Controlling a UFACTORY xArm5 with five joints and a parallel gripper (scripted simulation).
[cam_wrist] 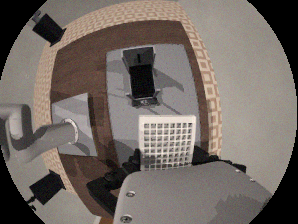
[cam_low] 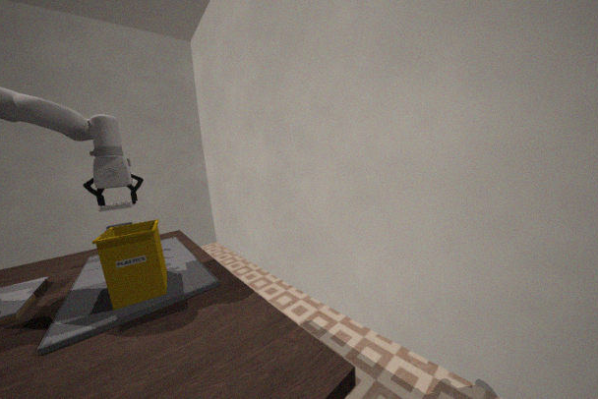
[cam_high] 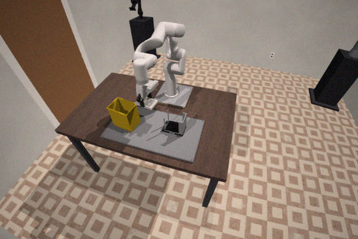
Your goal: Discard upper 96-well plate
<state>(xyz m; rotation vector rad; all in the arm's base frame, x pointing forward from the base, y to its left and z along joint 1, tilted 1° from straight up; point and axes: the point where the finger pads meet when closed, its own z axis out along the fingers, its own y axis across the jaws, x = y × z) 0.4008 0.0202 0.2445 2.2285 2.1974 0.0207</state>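
My gripper (cam_high: 145, 102) (cam_low: 114, 202) (cam_wrist: 167, 156) is shut on the white 96-well plate (cam_high: 150, 103) (cam_low: 114, 206) (cam_wrist: 168, 141) and holds it flat in the air. It hangs above and just to the right of the yellow plastics bin W1 (cam_high: 124, 113) (cam_low: 132, 263), which stands upright on the grey mat (cam_high: 153, 141) (cam_low: 187, 280). The stack rack K1 (cam_high: 175, 126) (cam_wrist: 141, 78) stands on the mat to the right of the bin, with a dark plate low inside it. The bin does not show in the wrist view.
The arm's base sits on a grey plate (cam_high: 181, 98) at the back of the dark wooden table (cam_high: 215, 123) (cam_low: 216, 354). Two black pedestals (cam_high: 335, 79) (cam_high: 142, 30) stand on the floor away from the table.
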